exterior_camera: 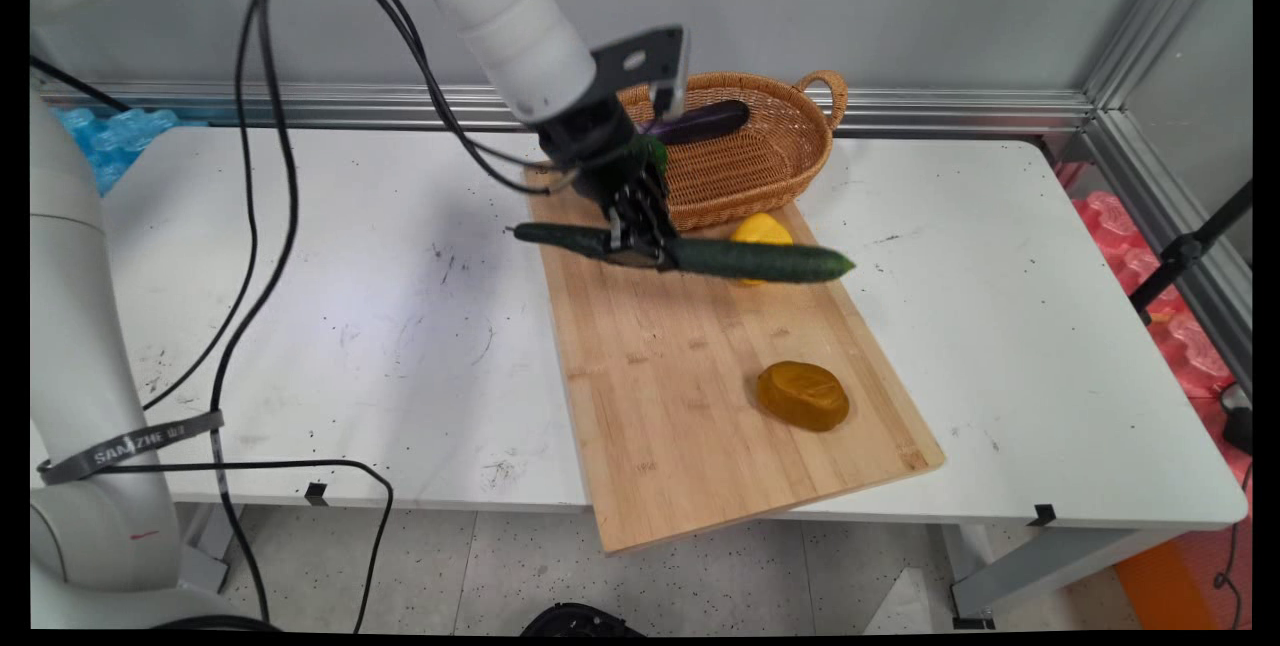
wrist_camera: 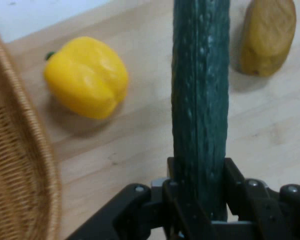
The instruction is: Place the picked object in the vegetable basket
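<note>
My gripper (exterior_camera: 640,244) (wrist_camera: 200,185) is shut on a long dark green cucumber (exterior_camera: 700,254) (wrist_camera: 200,100), held level a little above the far end of a wooden cutting board (exterior_camera: 680,376). A yellow bell pepper (exterior_camera: 760,230) (wrist_camera: 87,75) lies on the board just behind the cucumber, close to a wicker basket (exterior_camera: 760,156) (wrist_camera: 15,165). In the basket rests a dark purple eggplant (exterior_camera: 705,121). A brownish potato (exterior_camera: 803,394) (wrist_camera: 267,35) lies on the board's near right part.
The board overhangs the white table's (exterior_camera: 1000,326) near edge. Black cables (exterior_camera: 250,226) hang from the arm over the table's left side. A metal rail (exterior_camera: 950,111) runs along the wall behind the basket.
</note>
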`<state>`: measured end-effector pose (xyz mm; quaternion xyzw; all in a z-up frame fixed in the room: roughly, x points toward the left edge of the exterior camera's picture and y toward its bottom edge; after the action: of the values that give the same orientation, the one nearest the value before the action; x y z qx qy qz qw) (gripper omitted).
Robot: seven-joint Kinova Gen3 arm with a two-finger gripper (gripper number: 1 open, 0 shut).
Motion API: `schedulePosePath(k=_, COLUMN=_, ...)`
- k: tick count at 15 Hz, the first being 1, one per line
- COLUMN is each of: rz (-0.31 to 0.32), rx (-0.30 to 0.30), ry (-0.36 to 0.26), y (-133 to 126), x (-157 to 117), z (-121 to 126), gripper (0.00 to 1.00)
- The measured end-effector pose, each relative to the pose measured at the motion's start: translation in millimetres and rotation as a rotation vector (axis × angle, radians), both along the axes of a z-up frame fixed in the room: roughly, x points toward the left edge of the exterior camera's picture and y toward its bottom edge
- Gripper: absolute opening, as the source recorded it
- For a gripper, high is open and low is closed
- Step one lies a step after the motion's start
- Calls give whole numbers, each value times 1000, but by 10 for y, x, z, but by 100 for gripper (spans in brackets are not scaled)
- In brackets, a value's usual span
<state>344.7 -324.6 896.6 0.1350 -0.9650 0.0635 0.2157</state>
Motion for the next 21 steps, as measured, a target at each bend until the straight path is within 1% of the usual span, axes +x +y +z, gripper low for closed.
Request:
schedulePosePath(k=2, rz=61, rx=-6, ry=11, y=1, x=47, z=212, gripper=0)
schedulePosePath(k=5, rz=140, rx=-13, ry=23, y=-22, x=91, z=416, gripper=0)
schedulePosePath(k=7, rz=223, rx=-24, ry=29, y=-75, x=136, z=565, gripper=0)
schedulePosePath(k=8, rz=274, rx=-32, ry=31, y=-121, x=163, z=635, gripper=0)
schedulePosePath(k=10, rz=356, rx=-43, ry=33, y=-214, x=194, z=710, gripper=0)
schedulePosePath(k=12, rz=436, rx=-48, ry=33, y=-302, x=216, z=742, gripper=0)
schedulePosePath(k=15, rz=536, rx=-52, ry=31, y=-441, x=213, z=726, gripper=0)
schedulePosePath(k=18, rz=597, rx=-55, ry=29, y=-556, x=186, z=691, gripper=0)
schedulePosePath(k=21, rz=651, rx=-58, ry=21, y=-727, x=127, z=608, gripper=0)
